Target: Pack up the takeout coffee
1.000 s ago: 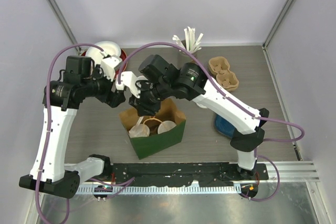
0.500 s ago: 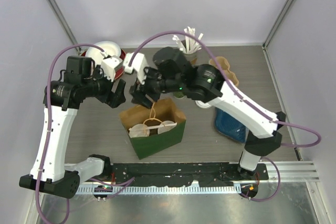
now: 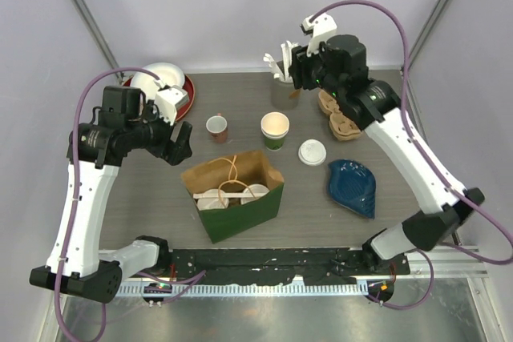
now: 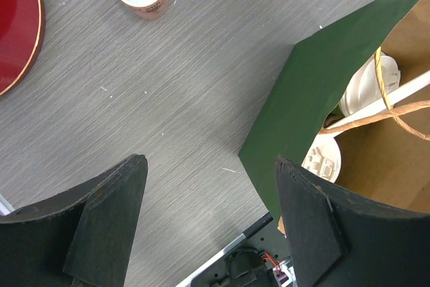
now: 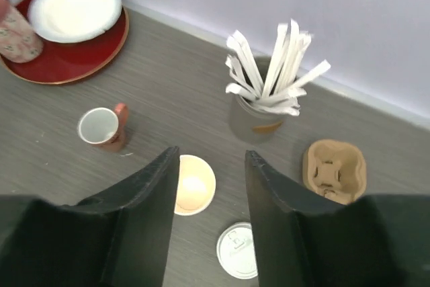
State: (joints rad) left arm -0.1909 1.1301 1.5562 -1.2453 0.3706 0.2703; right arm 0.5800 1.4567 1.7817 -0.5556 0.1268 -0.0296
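I've got a free straight drop onto the open green cup (image 3: 274, 130), w/ bare tabletop (image 3: 240, 98) all round it. Small red cup (image 3: 216, 127) stands off to its L, white lid (image 3: 313, 152) near its R-front, both apart from it. Bag (image 3: 244, 210) mouth is tight: twine handles (image 3: 232, 172) cross over the lidded cups (image 3: 255, 191) inside. Straw holder (image 3: 282, 78) & cup carrier (image 3: 341, 114) crowd back-R, and the blue dish (image 3: 353, 187) takes front-R.

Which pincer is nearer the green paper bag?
Left. The left pincer hangs right beside the rear left corner of the green paper bag; the right pincer is up at the back, near the straw holder.
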